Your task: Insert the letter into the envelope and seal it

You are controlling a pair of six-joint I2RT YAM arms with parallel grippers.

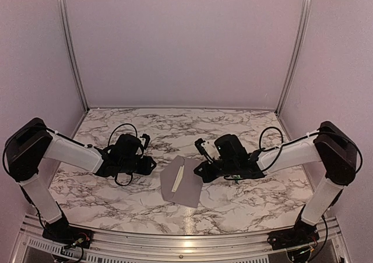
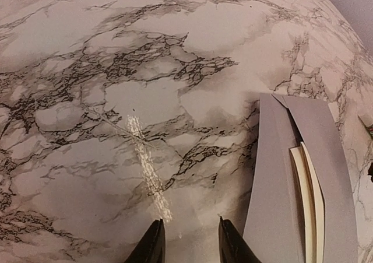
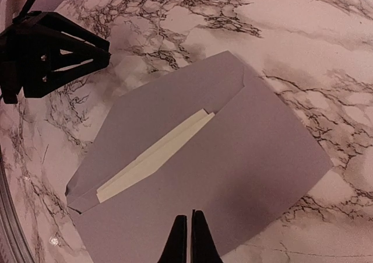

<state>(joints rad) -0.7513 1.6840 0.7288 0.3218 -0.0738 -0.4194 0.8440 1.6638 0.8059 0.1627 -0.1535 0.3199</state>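
Pale lilac walls on three sides with aluminium corner posts (image 1: 72, 47). Marble-patterned tabletop (image 1: 233, 123), glossy, with a glare streak in the left wrist view.

Envelope (image 1: 187, 187): grey, flat on the tabletop at centre, between the two arms. Its pointed flap lies open toward the left arm (image 1: 70, 152). Letter (image 3: 156, 154): tucked into the pocket, only a narrow cream strip exposed along the mouth. Insertion looks nearly or fully done; sealing not yet done.

Left jaws: narrow gap, nothing between them, over bare tabletop just beside the flap edge. Right jaws: tips pressed together, empty, over the envelope's near long edge; whether they touch the paper I cannot tell.

Risks:
- The exposed strip sits at the fold line. Folding the flap over it could crease the letter or stop the flap lying flat.
- Nothing visibly pins the envelope, so a push on the flap may slide the whole thing across the slick surface.
- The flap may spring back open if released early.
- Both wrists crowd the envelope, and the left one shows in the right wrist view. Arm contact is possible.

Otherwise only looped cables (image 1: 122, 129) at the wrists.
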